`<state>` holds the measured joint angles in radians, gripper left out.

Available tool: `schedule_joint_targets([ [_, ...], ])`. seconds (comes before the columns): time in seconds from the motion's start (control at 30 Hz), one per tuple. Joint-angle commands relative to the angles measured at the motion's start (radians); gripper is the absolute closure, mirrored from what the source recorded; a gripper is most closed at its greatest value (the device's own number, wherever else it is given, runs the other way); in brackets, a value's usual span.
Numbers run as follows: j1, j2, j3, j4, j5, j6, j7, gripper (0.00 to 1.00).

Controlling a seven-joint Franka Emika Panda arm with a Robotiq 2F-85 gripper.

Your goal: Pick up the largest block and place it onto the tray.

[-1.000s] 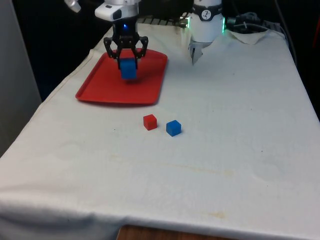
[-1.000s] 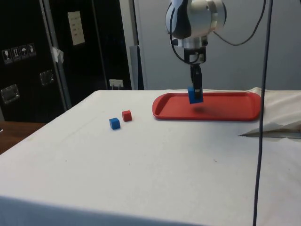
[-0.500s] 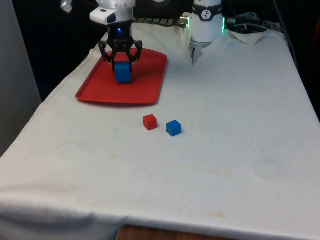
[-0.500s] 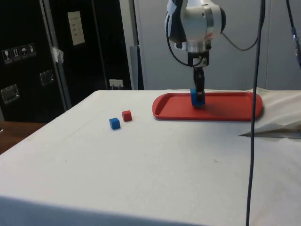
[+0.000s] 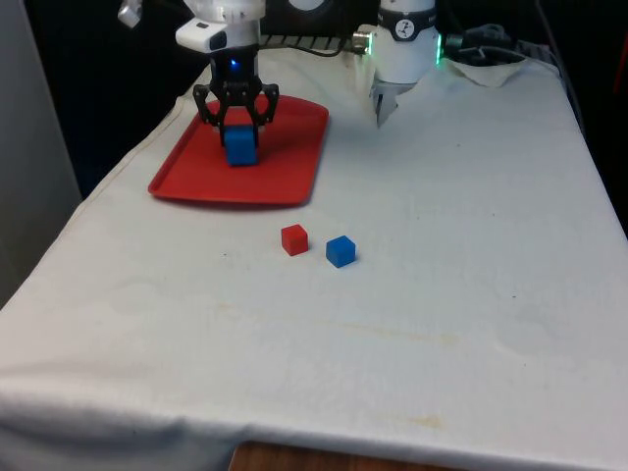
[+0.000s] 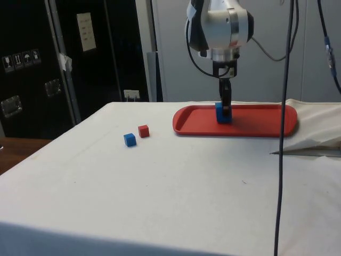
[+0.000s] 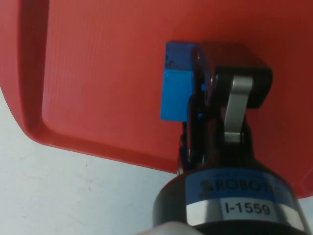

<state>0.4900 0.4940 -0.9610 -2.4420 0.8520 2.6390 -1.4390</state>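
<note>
The largest blue block point(image 5: 240, 148) rests on the floor of the red tray point(image 5: 196, 183), near the tray's middle. My gripper point(image 5: 240, 126) stands upright over it and is shut on the large blue block, one finger on each side. From the side, the gripper point(image 6: 226, 104) comes straight down onto the block point(image 6: 222, 114), which touches the tray point(image 6: 256, 126). At the wrist, a black finger point(image 7: 198, 105) presses against the block point(image 7: 177, 93) above the tray point(image 7: 98, 58).
A small red block point(image 5: 293, 239) and a small blue block point(image 5: 340, 250) lie side by side on the white cloth, nearer the camera than the tray. The same pair shows from the side as red point(image 6: 143, 130) and blue point(image 6: 129, 140). Crumpled cloth and cables point(image 5: 491, 54) sit far right.
My gripper carried the large blue block towards the front view's left and down over the tray. The block now sits on the tray floor. The two small blocks have not moved.
</note>
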Motion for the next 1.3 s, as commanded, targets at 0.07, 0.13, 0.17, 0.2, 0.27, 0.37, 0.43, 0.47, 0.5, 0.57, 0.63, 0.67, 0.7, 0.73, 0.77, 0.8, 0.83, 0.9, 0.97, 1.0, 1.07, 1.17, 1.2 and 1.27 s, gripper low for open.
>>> schedule_joint_targets([
  [0.07,0.000,-0.001,0.000,0.000,0.001,0.001,-0.001,1.00],
  [0.13,0.000,0.000,-0.001,0.000,0.000,0.000,-0.001,1.00],
  [0.17,0.000,0.000,-0.001,0.000,0.000,-0.001,-0.001,1.00],
  [0.2,0.000,0.000,-0.001,0.000,0.000,-0.002,0.000,1.00],
  [0.27,0.000,0.000,-0.001,0.000,0.000,-0.003,0.000,1.00],
  [0.37,0.000,0.000,-0.002,0.000,0.000,-0.004,0.000,1.00],
  [0.43,0.000,0.000,-0.002,0.000,0.000,-0.004,0.000,1.00],
  [0.47,0.000,0.000,-0.002,0.000,0.000,-0.005,0.000,1.00],
  [0.5,0.000,0.000,-0.002,0.000,0.000,-0.005,0.000,1.00],
  [0.57,0.000,0.000,-0.002,0.000,0.000,-0.006,0.000,1.00],
  [0.63,0.000,0.000,-0.002,0.000,0.000,-0.006,0.000,0.98],
  [0.67,0.000,0.000,-0.002,0.000,0.000,-0.007,0.000,0.92],
  [0.7,0.000,0.000,-0.002,0.000,0.000,-0.007,0.000,0.74],
  [0.73,0.000,0.000,-0.002,0.000,0.000,-0.007,0.000,0.64],
  [0.77,0.000,0.000,-0.002,0.000,0.000,-0.007,0.000,0.54],
  [0.8,0.000,0.000,-0.002,0.000,0.000,-0.007,0.000,0.44],
  [0.83,0.000,0.000,-0.002,0.000,0.000,-0.007,0.000,0.34],
  [0.9,0.000,0.000,-0.002,0.000,0.000,-0.008,0.000,0.14],
  [0.97,0.000,0.000,-0.002,0.000,0.000,-0.007,0.000,0.02],
  [1.0,0.000,0.000,-0.002,0.000,0.000,-0.007,0.000,0.00],
  [1.07,0.000,0.000,-0.002,0.000,0.000,-0.008,0.000,0.00],
  [1.17,0.000,0.000,-0.002,0.000,0.000,-0.008,0.000,0.00],
  [1.2,0.000,0.000,-0.003,0.000,-0.001,-0.008,0.000,0.00],
  [1.27,-0.001,0.000,-0.003,0.000,-0.001,-0.008,0.000,0.00],
])
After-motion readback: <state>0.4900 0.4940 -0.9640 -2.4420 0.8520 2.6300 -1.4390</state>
